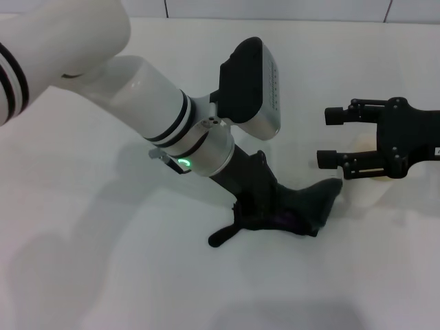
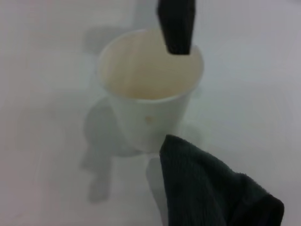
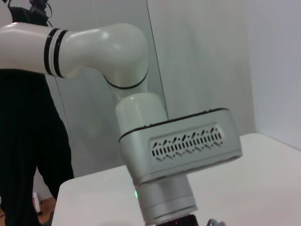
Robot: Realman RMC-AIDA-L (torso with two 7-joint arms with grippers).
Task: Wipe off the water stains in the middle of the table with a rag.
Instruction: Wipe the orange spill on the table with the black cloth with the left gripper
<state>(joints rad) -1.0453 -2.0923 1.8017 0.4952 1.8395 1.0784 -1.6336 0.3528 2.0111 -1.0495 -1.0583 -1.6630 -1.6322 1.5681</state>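
Rag point(image 1: 302, 203) under left hand point(image 1: 258, 206), on table point(image 1: 103, 261)

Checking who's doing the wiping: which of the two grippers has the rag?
The left gripper: it grips the dark rag down on the table. The right gripper hangs open and empty off to the right, touching no cloth.

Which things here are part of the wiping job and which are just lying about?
Part of the job:
- the rag, pressed on the table by the left gripper

No water stains show.

Just there:
- the cup, upright beyond the rag
- the right gripper, open, above the cup
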